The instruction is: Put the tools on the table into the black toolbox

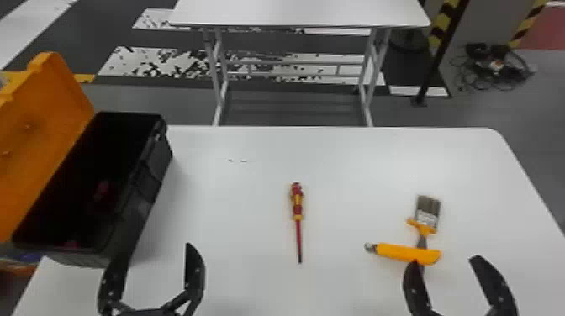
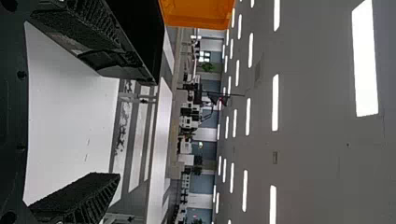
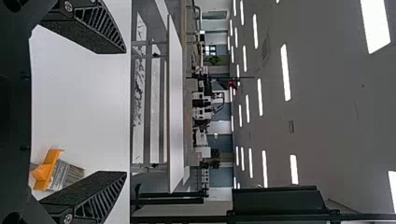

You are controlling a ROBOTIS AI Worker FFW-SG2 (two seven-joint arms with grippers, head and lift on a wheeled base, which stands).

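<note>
In the head view my left gripper point(image 1: 153, 269) stands open over the near left of the table, beside the black toolbox point(image 1: 145, 197). My right gripper point(image 1: 450, 269) is open at the near right, one finger close to the yellow-handled cutter point(image 1: 403, 252). That cutter lies across the handle of the paintbrush point(image 1: 428, 214). A red and yellow screwdriver point(image 1: 297, 206) lies mid-table. In the left wrist view the left gripper point(image 2: 100, 121) has its fingers wide apart, the toolbox point(image 2: 126, 70) beyond one. The right wrist view has the right gripper point(image 3: 119, 112) empty, the paintbrush point(image 3: 58, 175) near one finger.
The toolbox's orange lid point(image 1: 46, 122) is raised on its left side. Small reddish items show dimly inside the box. A second white table point(image 1: 298, 12) stands beyond the work table point(image 1: 235, 176), and a dark post point(image 1: 441, 54) rises behind at the right.
</note>
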